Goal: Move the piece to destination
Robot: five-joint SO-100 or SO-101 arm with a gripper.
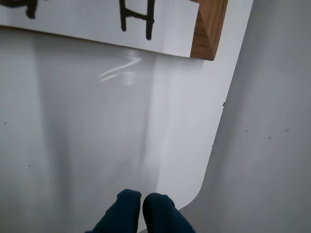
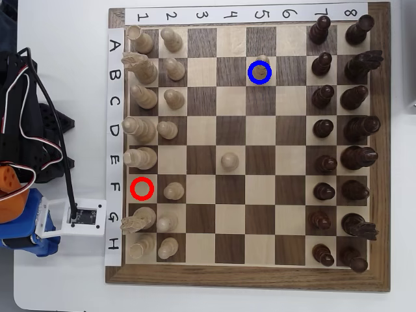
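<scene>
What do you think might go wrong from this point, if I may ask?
The piece already seems to stand in the blue ring, so a needless reach might topple it. Any reach from the shut gripper beside the board must clear the crowded pale pieces nearest the arm.

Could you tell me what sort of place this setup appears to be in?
Probably a hobbyist or lab tabletop rigged for robot chess. A wooden chessboard with paper row and column labels lies on a white table, red and blue rings mark squares, and the arm sits beside it.
</scene>
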